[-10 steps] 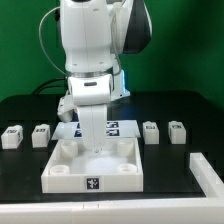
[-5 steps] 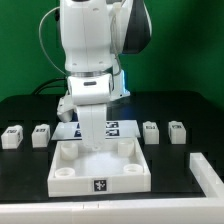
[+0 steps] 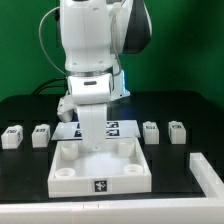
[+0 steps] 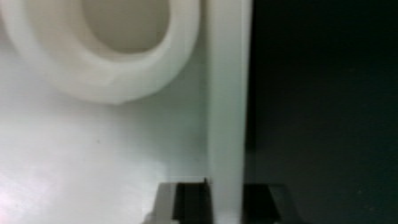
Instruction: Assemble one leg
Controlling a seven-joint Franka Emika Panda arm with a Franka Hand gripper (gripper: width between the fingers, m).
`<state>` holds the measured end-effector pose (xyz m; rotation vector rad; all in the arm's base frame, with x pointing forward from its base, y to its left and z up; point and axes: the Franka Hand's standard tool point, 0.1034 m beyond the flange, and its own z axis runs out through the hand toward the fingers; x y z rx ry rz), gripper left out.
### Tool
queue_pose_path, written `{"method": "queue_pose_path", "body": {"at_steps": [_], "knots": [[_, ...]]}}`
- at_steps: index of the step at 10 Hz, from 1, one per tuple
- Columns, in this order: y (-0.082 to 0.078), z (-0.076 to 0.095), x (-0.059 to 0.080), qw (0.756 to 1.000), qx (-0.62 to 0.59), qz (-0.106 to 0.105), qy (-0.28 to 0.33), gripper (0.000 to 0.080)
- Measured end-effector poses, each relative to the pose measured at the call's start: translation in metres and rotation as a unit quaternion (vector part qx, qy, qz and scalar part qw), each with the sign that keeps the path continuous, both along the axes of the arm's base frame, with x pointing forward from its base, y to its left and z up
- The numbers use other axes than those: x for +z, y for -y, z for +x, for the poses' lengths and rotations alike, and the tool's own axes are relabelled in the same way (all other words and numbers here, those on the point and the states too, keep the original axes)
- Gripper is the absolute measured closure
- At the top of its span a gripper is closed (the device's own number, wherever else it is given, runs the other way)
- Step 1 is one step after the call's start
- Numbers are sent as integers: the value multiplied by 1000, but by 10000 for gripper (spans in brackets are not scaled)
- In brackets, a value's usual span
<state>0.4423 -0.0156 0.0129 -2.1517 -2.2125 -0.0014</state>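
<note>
Four small white legs with marker tags lie on the black table in the exterior view: two at the left (image 3: 11, 136) (image 3: 41, 134) and two at the right (image 3: 151, 132) (image 3: 177, 131). None is held. The large white square panel (image 3: 110, 165) with round corner sockets lies in the front middle. My gripper (image 3: 93, 143) is down at the panel's far rim. In the wrist view my gripper (image 4: 224, 205) has its dark fingers (image 4: 191, 203) on either side of the panel's thin upright wall (image 4: 226, 100), shut on it. A round socket (image 4: 116, 40) shows beside the wall.
The marker board (image 3: 115, 127) lies behind the panel, partly hidden by the arm. A white bar-like piece (image 3: 208, 172) sits at the exterior view's front right. The green wall stands behind the table.
The panel has shifted slightly toward the exterior view's right with the gripper on its rim, then stayed still. The legs have not moved.
</note>
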Motion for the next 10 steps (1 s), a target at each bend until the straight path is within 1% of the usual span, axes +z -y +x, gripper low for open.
{"method": "queue_pose_path", "body": {"at_steps": [2, 3, 4, 6, 7, 8, 9, 10], "knots": [[-24, 13, -1, 1000, -14, 8, 5, 739], [-41, 25, -1, 1000, -20, 13, 11, 739], [-52, 36, -1, 999, -21, 18, 17, 739], [-61, 55, -1, 999, -20, 24, 24, 739], [-65, 60, -2, 999, -24, 26, 25, 739], [-67, 61, -2, 999, -27, 25, 10, 739], [-71, 61, -2, 999, -36, 24, -4, 739], [-76, 61, -2, 999, -33, 24, -4, 739]]}}
